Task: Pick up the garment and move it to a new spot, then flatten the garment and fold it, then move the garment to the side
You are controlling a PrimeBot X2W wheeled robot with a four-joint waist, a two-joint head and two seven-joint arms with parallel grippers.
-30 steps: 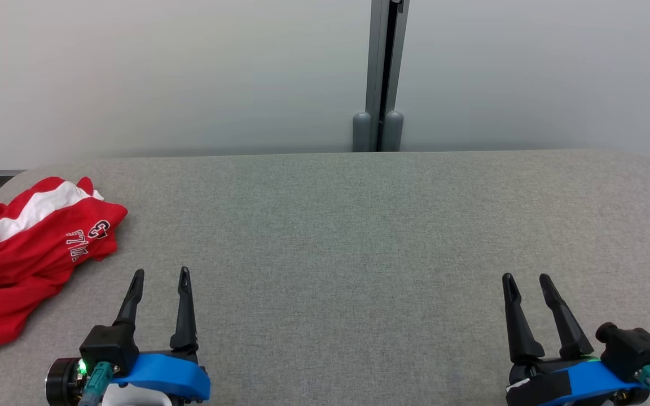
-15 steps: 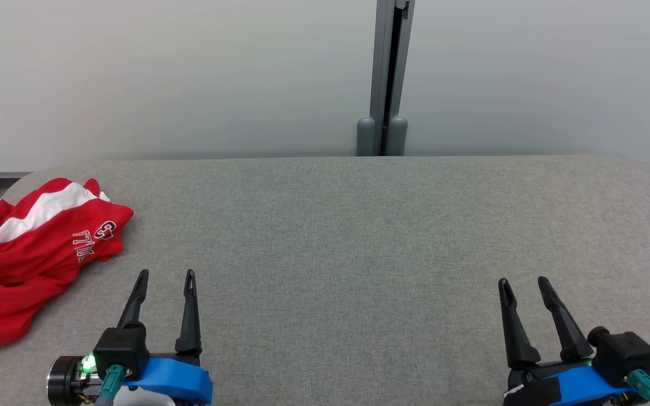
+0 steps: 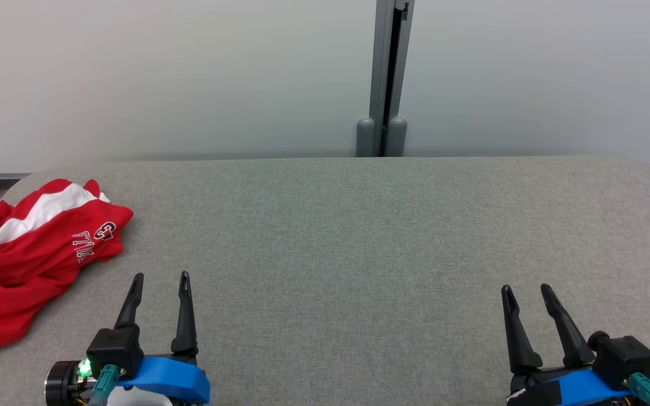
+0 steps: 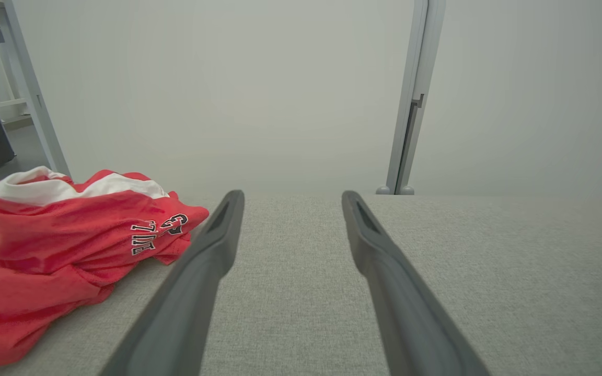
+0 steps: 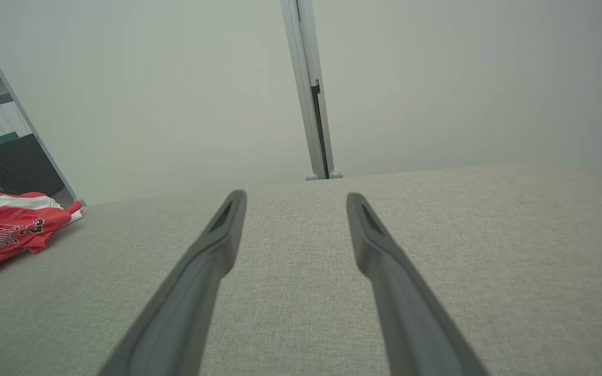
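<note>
The red garment is a crumpled heap at the left end of the grey table, w/ a white stripe on top and letters on the side nearest the middle. Nothing holds it.

The left gripper is near it but not touching. The garment sits to the left of its fingers and a bit further out. The fingers point straight ahead, so they point past the garment, not at it. They're spread apart, nothing btwn them.

The right gripper is way over on the other side, well apart from the garment, also spread wide & empty.

The garment lies slanted, from the near left edge up toward the lettered corner. I think the left arm should go, turning left. That lettered corner is the bit closest to it.
</note>
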